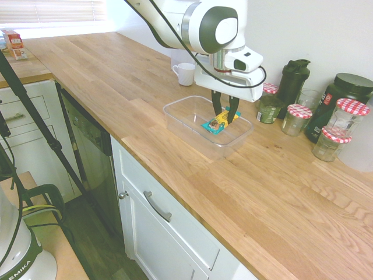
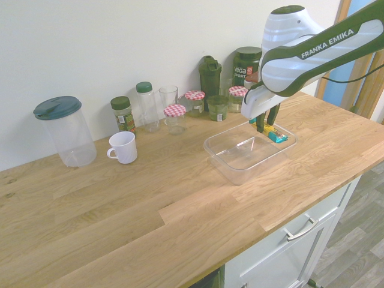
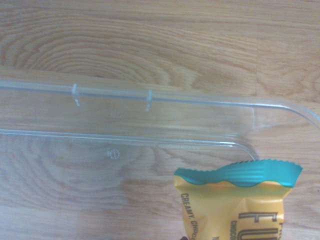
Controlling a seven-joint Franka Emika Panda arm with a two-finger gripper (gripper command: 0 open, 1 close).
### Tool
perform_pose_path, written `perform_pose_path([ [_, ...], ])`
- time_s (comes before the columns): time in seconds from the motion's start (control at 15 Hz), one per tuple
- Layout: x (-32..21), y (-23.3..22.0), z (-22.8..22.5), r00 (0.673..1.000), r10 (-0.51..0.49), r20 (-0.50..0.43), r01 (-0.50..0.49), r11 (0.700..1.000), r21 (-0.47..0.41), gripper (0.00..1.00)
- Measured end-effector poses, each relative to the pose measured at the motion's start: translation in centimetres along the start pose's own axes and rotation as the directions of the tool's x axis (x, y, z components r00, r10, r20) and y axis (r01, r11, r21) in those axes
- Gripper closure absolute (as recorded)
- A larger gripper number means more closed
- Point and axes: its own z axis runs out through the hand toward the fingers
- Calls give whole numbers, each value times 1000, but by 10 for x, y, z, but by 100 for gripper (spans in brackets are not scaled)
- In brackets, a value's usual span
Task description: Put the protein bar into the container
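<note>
Tool: the tool [image 1: 225,116] of the white arm points almost straight down and its two dark fingers are closed on the protein bar [image 1: 218,122], gripping it near the middle.
Protein bar: a small flat packet with teal ends and a yellow middle. It hangs in the tool, tilted, above the inside of the container [image 1: 185,119], at the end of the tub nearest the jars. From the second exterior view the bar [image 2: 273,133] is seen just over the far right corner of the tub. I cannot tell if it touches the floor of the tub.
Wrist view: the teal crimped end and yellow wrapper with dark print [image 3: 240,200] show close up, with the clear rim of the container [image 3: 150,95] behind, and wood grain seen through the plastic.
Container: a clear, shallow rectangular tub with rounded corners [image 2: 231,165]; it stands on the wooden surface [image 1: 280,192], well back from the front edge, and nothing lies on its floor.
Behind the container: a row by the wall, with glass jars with red-checked lids [image 2: 175,117], a dark green shaker bottle [image 2: 210,75], a dark tub with a label [image 2: 246,66], a spice jar with green lid [image 2: 122,113] and a drinking glass [image 2: 168,96].
Further left: a white mug [image 2: 123,147] and a tall clear canister with a dark teal lid [image 2: 63,129], both well apart from the container.
</note>
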Motion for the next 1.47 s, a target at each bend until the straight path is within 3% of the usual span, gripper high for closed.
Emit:
perform_pose_path([
  [0.27,7,-3,17,1000,6,5,-6,1000,-7,100],
  [0.33,10,-3,19,1000,10,6,-10,1000,-10,0],
  [1.2,23,16,33,999,42,5,-42,999,-21,0],
  [1.47,15,19,1,1000,20,-24,-20,1000,25,0],
])
